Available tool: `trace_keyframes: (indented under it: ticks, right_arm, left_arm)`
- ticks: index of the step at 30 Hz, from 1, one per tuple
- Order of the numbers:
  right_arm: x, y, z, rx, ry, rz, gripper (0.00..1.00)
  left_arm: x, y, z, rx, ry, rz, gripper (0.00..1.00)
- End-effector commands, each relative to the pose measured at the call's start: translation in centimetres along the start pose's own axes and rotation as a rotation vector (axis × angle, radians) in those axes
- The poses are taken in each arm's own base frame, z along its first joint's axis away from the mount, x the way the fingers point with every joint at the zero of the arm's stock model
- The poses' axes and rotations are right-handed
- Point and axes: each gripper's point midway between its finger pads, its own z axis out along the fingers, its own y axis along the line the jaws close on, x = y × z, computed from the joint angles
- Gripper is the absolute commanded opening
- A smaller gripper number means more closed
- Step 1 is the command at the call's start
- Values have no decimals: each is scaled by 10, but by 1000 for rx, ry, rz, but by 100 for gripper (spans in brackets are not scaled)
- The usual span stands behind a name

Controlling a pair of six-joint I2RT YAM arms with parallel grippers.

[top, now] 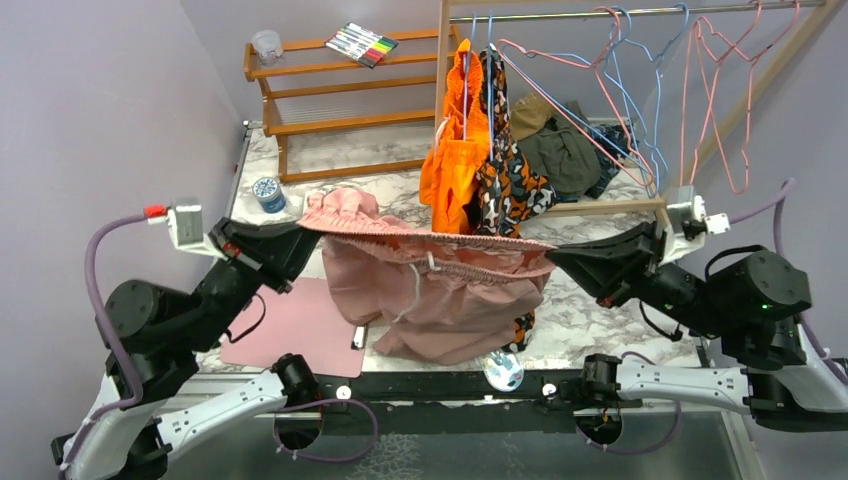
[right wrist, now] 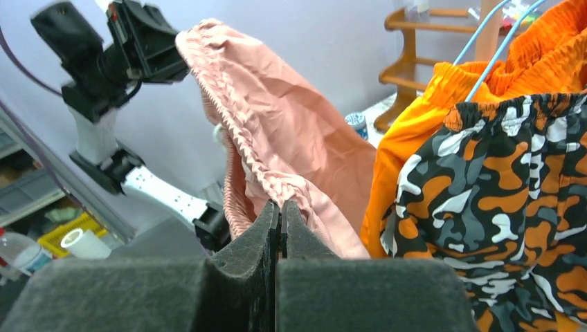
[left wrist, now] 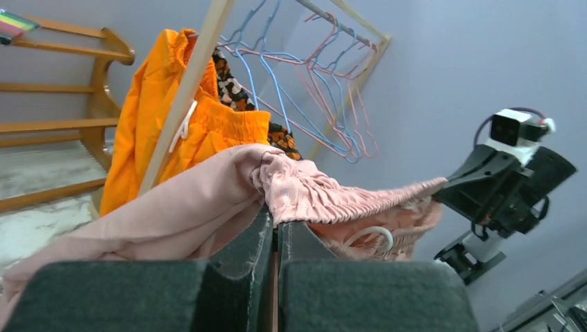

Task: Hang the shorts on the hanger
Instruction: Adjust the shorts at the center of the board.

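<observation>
The dusty-pink shorts (top: 440, 300) hang stretched by their gathered waistband between both grippers, above the table and in front of the rail. My left gripper (top: 305, 240) is shut on the waistband's left end (left wrist: 332, 197). My right gripper (top: 553, 258) is shut on its right end (right wrist: 277, 124). The white drawstring (left wrist: 370, 235) loops below the band. In the wrist views, the fingers of the left gripper (left wrist: 277, 218) and the right gripper (right wrist: 280, 206) are pressed together on the fabric. Thin pink wire hangers (top: 686, 100) hang empty on the rail behind; they also show in the left wrist view (left wrist: 346, 104).
An orange garment (top: 450, 170) and a camouflage garment (top: 510, 180) hang on light-blue hangers just behind the shorts. A wooden shelf (top: 330, 100) with markers (top: 362, 43) stands at the back left. A pink mat (top: 300, 325), a small blue jar and dark clothes (top: 565, 145) lie on the table.
</observation>
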Motion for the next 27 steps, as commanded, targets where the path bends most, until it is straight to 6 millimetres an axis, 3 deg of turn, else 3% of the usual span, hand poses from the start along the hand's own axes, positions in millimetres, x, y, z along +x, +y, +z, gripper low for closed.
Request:
trace_keyframes:
  ticks: [1,4,6,8,12,20,23,27]
  right_arm:
    - [72,-19,15,89,168,-35,1]
    - [132,-46,16,247,309,-8,1]
    - [166,-65,10,362,387,-4,1]
    - [190,-83,3,470,435,-7,1]
    - [223,-94,0,528,484,-7,1]
    - [259,-90,7,496,567,-28,1]
    - [272,-89,1,484,612,-23,1]
    - [288,-73,1,392,652,31,3]
  left_arm:
    - [58,28,0,-58,98,-18,0]
    - [132,62,-3,-182,270,-78,0]
    - [167,83,-10,-271,356,-104,0]
    - [189,101,-15,-355,406,-106,0]
    - [216,121,-14,-444,465,-67,0]
    - [262,136,6,-469,592,45,0]
    - [284,149,3,-490,637,75,0]
    - [313,159,-7,-513,708,58,0]
